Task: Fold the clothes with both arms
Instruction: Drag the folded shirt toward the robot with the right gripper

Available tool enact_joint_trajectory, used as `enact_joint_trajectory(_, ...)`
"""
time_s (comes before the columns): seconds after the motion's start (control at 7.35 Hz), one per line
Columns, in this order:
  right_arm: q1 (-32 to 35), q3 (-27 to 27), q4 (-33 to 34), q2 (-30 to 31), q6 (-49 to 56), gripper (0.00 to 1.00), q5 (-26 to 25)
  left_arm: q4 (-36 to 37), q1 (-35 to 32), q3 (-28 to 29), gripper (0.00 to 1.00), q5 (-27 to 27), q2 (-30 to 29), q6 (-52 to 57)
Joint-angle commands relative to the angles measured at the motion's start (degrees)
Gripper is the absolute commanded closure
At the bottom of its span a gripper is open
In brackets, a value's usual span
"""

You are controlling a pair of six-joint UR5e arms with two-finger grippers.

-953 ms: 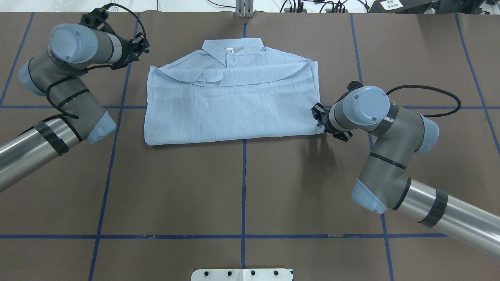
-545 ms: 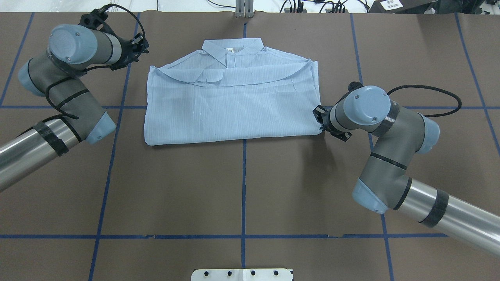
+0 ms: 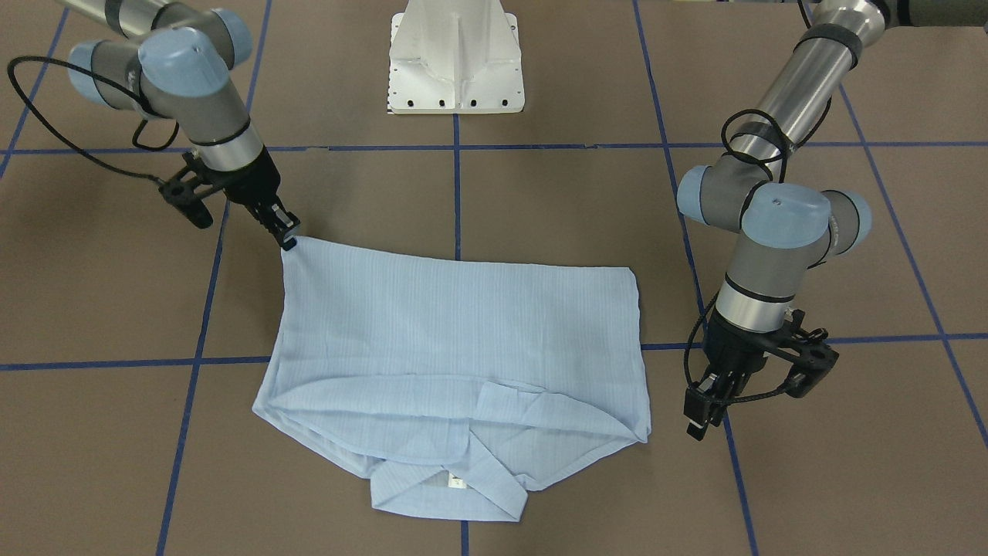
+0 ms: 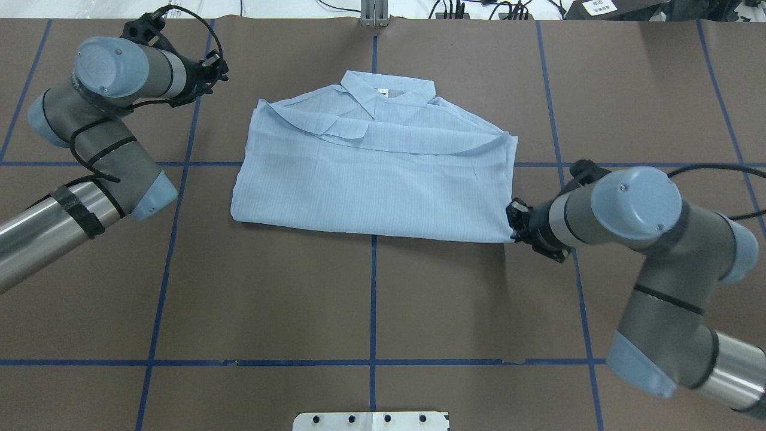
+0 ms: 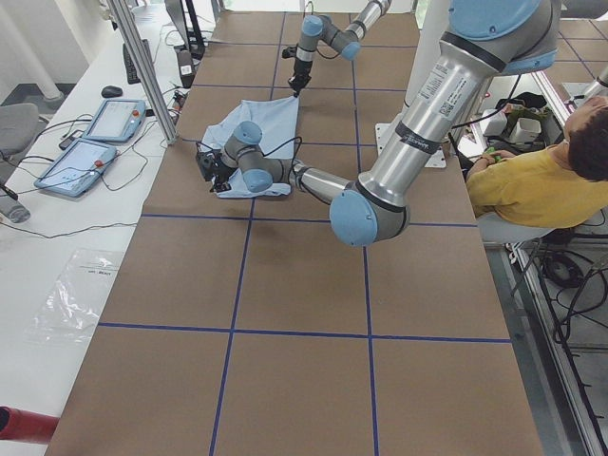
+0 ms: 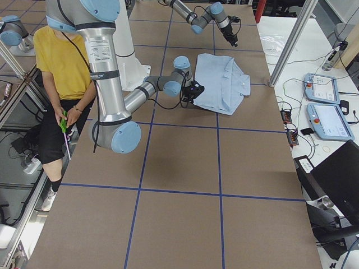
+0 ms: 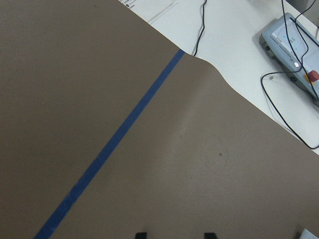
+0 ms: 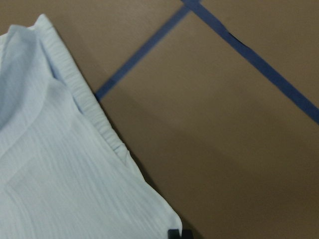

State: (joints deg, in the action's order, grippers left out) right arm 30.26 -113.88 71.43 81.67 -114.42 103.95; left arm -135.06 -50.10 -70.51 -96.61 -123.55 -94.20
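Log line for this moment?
left gripper: open, clear of shirt | right gripper: shut on shirt's near right corner | shirt: folded, on table

In the overhead view the bare brown table [image 4: 371, 299] lies open across the whole lower half, from the near hem of the shirt [image 4: 371, 179] down to the white pedestal base [image 4: 371, 421] at the bottom edge. A narrower strip runs above the collar along the top. The shirt fills the upper middle, with the right gripper [image 4: 513, 226] pinching its lower right corner and that arm blocking the lower right, while the left gripper [image 4: 212, 66], fingers apart, hangs in the upper left apart from the shirt, its arm blocking the left edge.
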Motion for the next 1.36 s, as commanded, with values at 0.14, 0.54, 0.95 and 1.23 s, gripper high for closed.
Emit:
enact_joint_trajectory(0.14,-20.9,-13.6,0.0,12.5,-5.9,1.00,0.4,0.1,0.2,-0.9,0.51,-0.2,0.1,0.0)
enact_joint_trajectory(0.54,-33.1,-16.0,-0.1,13.3,-8.1,1.00,1.1,0.7,2.4,-10.6,0.51,-1.4,4.5,-1.0)
enact_joint_trajectory(0.95,-39.2,-16.5,-0.2,13.1,-12.4,0.56,-3.5,5.6,17.3,-31.0,0.45,-4.6,14.1,-15.3)
enact_joint_trajectory(1.23,-34.5,-16.5,-0.2,13.5,-12.6,0.00,-3.9,11.8,23.3,-35.7,0.38,-3.2,15.2,-21.3)
